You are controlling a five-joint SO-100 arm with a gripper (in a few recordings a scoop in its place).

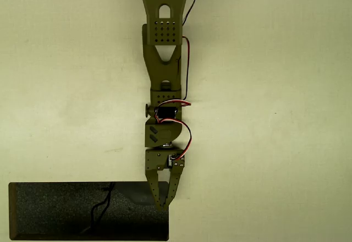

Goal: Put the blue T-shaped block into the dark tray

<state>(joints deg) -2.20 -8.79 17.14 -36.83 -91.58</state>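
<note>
The tool (163, 201), fingers together, hangs over the dark tray's (49, 212) right end.

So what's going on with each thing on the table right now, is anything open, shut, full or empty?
Gripper: hanging over the tray's right end, fingers meeting at the tips; whether it holds anything cannot be told.
Dark tray: lying flat at the lower left, nothing blue on its floor, just a thin black squiggly line.
Arm: stretched straight down the picture towards the tray.
</note>
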